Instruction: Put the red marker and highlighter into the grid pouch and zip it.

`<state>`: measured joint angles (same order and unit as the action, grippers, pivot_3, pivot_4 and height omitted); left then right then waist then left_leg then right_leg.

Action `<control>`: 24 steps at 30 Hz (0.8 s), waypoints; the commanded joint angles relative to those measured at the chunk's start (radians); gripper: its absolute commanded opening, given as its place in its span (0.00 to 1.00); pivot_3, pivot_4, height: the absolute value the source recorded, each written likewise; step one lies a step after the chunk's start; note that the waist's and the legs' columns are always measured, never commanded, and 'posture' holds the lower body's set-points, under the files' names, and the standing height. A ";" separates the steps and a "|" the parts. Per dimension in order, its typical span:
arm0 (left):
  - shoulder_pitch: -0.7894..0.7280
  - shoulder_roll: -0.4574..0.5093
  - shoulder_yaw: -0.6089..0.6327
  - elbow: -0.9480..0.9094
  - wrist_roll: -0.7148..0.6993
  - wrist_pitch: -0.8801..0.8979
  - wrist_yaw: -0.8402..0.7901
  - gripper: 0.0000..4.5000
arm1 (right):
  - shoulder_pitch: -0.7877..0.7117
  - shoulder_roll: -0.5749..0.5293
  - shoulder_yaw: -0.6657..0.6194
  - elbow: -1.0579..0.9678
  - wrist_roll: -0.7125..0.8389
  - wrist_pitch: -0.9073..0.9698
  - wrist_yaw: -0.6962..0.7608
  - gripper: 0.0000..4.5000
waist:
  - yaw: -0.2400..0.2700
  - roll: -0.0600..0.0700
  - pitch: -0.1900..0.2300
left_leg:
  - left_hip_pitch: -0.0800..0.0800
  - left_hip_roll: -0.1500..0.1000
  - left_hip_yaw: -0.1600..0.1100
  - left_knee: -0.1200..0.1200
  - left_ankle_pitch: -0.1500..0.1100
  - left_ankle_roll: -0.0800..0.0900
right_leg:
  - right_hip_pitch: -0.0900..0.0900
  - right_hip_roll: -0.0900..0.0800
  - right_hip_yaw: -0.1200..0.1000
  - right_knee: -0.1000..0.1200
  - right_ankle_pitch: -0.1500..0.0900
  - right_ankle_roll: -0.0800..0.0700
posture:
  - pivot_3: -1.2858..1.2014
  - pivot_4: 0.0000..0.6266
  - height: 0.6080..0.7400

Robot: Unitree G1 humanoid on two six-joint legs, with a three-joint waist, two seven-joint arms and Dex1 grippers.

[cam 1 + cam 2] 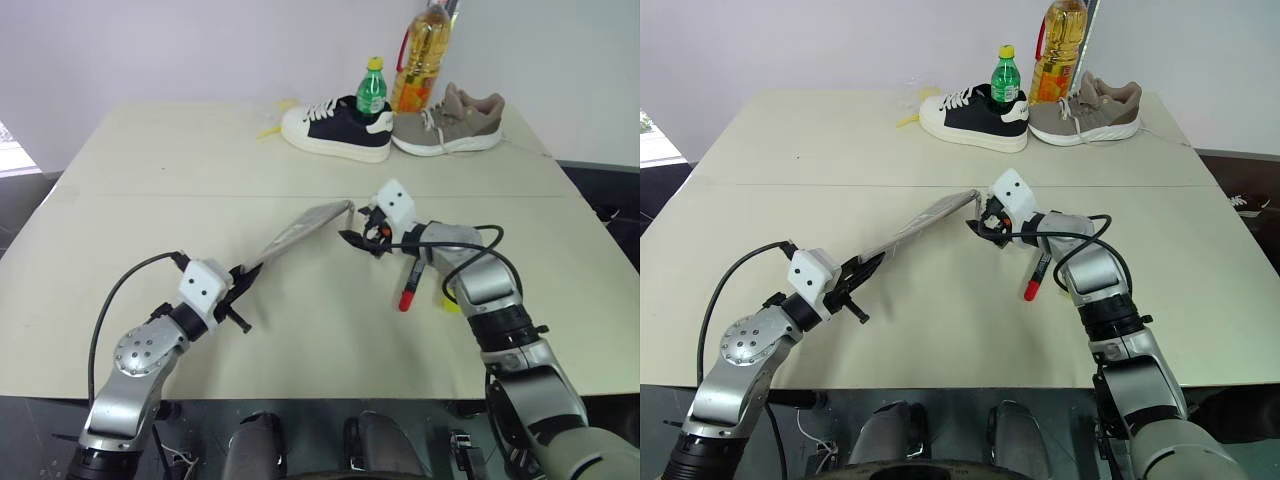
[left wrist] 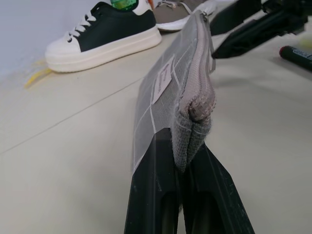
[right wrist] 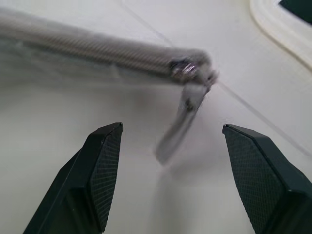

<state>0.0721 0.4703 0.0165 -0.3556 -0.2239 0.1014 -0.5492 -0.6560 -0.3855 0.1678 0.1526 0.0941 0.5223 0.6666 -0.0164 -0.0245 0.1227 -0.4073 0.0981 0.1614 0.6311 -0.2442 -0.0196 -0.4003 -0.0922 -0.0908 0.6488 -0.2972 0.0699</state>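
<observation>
Left gripper is clamping the grid pouch aloft; right gripper is gaping at the zipper pull. Red marker is still lying outside on the table, so packing looks undone.

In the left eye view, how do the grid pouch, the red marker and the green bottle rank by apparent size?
1. Grid pouch, largest.
2. Green bottle, though it stands farther away.
3. Red marker, smallest.

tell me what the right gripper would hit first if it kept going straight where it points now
Probably the zipper pull hanging from the end of the grid pouch: it lies just ahead of the open right gripper, though depth is unclear.
</observation>
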 commanded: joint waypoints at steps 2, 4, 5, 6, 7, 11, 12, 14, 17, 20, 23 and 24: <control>0.005 0.006 0.005 -0.034 0.009 -0.015 -0.008 0.00 | -0.024 0.008 -0.019 -0.008 -0.003 -0.016 -0.021 0.70 | -0.001 0.000 0.000 | 0.000 0.000 0.000 0.000 0.000 0.000 | 0.000 -0.001 0.000 0.000 0.000 0.000 | 0.52 0.24 0.74; 0.008 0.010 0.002 -0.032 0.014 -0.018 -0.015 0.00 | -0.021 0.009 -0.020 -0.014 0.001 -0.014 -0.019 0.56 | -0.001 0.000 0.000 | 0.000 0.000 0.000 0.000 0.000 0.000 | 0.000 -0.001 0.000 0.000 0.000 0.000 | 0.52 0.24 0.74; 0.009 0.009 0.001 -0.030 0.016 -0.019 -0.017 0.00 | -0.019 0.009 -0.021 -0.020 0.005 -0.010 -0.017 0.46 | -0.002 0.000 0.000 | 0.000 0.000 0.000 0.000 0.000 0.000 | 0.000 0.000 0.000 0.000 0.000 0.000 | 0.52 0.24 0.74; 0.009 0.008 0.001 -0.029 0.017 -0.020 -0.018 0.00 | -0.016 0.009 -0.021 -0.030 0.011 -0.003 -0.014 0.34 | -0.002 0.000 0.000 | 0.000 0.000 0.000 0.000 0.000 0.000 | 0.000 0.000 0.000 0.000 0.000 0.000 | 0.52 0.24 0.74; 0.008 0.006 0.000 -0.028 0.019 -0.020 -0.019 0.00 | -0.013 0.008 -0.020 -0.042 0.012 0.004 -0.012 0.22 | -0.003 0.000 0.000 | 0.000 0.000 0.000 0.000 0.000 0.000 | 0.000 0.000 0.000 0.000 0.000 0.000 | 0.52 0.24 0.74; -0.002 -0.004 -0.011 -0.030 0.024 -0.008 -0.016 0.00 | 0.004 -0.001 0.005 -0.106 0.008 0.045 -0.002 0.01 | -0.002 0.000 0.000 | 0.000 0.000 0.000 0.000 0.000 0.000 | 0.000 0.000 0.000 0.000 0.000 0.000 | 0.52 0.24 0.74; -0.004 -0.006 -0.016 -0.031 0.026 -0.004 -0.014 0.00 | 0.010 -0.009 0.022 -0.128 -0.003 0.052 0.005 0.01 | -0.002 0.000 0.000 | 0.000 0.001 0.000 0.000 0.000 0.000 | 0.000 0.000 0.000 0.000 0.000 0.000 | 0.52 0.24 0.74; -0.014 -0.020 -0.034 -0.038 0.026 0.018 -0.004 0.00 | 0.023 -0.039 0.079 -0.181 -0.047 0.048 0.024 0.01 | -0.002 0.000 0.000 | 0.000 0.001 0.000 0.000 0.000 0.000 | 0.000 0.000 0.000 0.000 0.000 0.000 | 0.52 0.24 0.74; -0.036 -0.049 -0.073 -0.053 0.037 0.057 0.019 0.00 | 0.029 -0.062 0.132 -0.238 -0.083 0.064 0.032 0.01 | -0.001 0.000 0.000 | 0.000 0.000 0.000 0.000 0.000 0.000 | 0.000 -0.001 0.000 0.000 0.000 0.000 | 0.52 0.24 0.74; -0.071 -0.096 -0.133 -0.065 0.063 0.106 0.052 0.00 | 0.029 -0.083 0.181 -0.296 -0.114 0.075 0.053 0.01 | 0.002 0.000 0.000 | 0.000 0.000 0.000 0.000 0.000 0.000 | 0.000 -0.001 0.000 0.000 0.000 0.000 | 0.52 0.24 0.74; -0.108 -0.156 -0.186 -0.071 0.077 0.148 0.087 0.00 | 0.026 -0.110 0.236 -0.367 -0.145 0.075 0.092 0.01 | 0.002 0.000 0.000 | 0.000 -0.001 0.000 0.000 0.000 0.000 | 0.000 -0.001 0.000 0.000 0.000 0.000 | 0.52 0.24 0.74; -0.122 -0.172 -0.200 -0.068 0.083 0.158 0.096 0.00 | 0.028 -0.118 0.249 -0.395 -0.145 0.076 0.110 0.01 | 0.002 0.000 0.000 | 0.000 -0.001 0.000 0.000 0.000 0.000 | 0.000 -0.001 0.000 0.000 0.000 0.000 | 0.52 0.24 0.74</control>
<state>-0.0212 0.3156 -0.1500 -0.3694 -0.1466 0.2565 -0.4679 -0.6209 -0.5012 0.3901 -0.1607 -0.0511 0.6046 0.7428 -0.0146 -0.0248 0.1226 -0.4077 0.0973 0.1611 0.6311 -0.2442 -0.0195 -0.4002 -0.0934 -0.0909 0.6485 -0.2971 0.0700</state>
